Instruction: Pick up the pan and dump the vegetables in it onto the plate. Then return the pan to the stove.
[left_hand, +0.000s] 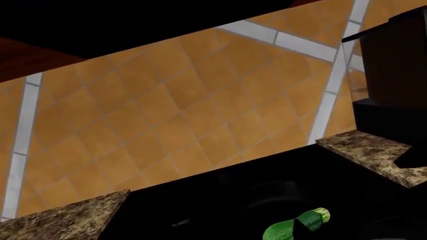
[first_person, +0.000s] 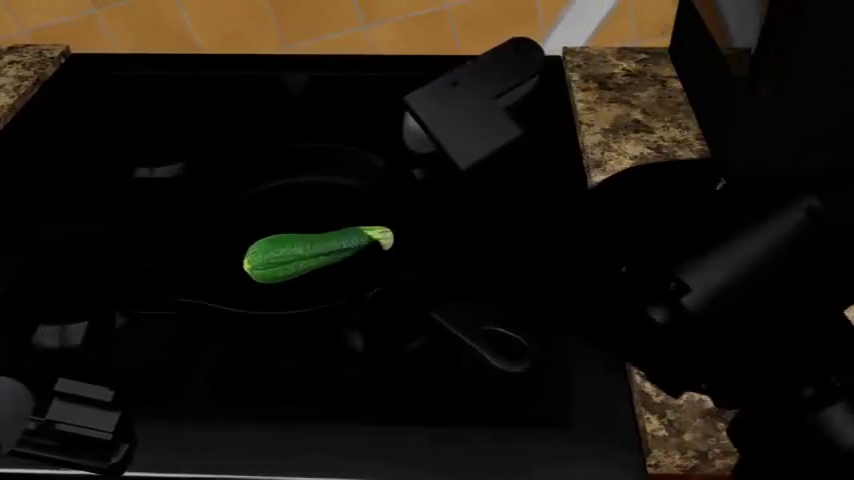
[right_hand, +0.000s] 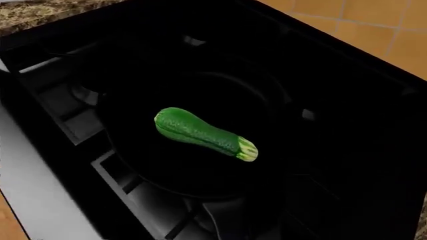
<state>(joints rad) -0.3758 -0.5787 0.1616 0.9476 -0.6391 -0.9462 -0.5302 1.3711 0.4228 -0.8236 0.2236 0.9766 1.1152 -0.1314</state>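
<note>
Dark stove (first_person: 134, 120) nearly hides pan (first_person: 254, 290) under zucchini (first_person: 314, 253).

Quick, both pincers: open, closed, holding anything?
Left pincer: cannot be told; its fingers are out of view.
Right pincer: cannot be told either. The glossy green zucchini lies unheld in the round black skillet.

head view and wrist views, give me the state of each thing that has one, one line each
pan: upright on the stove, not gripped
zucchini: lying on its side inside the pan
stove: pan resting on its grates, no flame visible
pan handle: free, points toward the right arm's side
left gripper: low near the stove front, holding nothing, fingers unclear
right gripper: reaching in over the stove from the right
</note>
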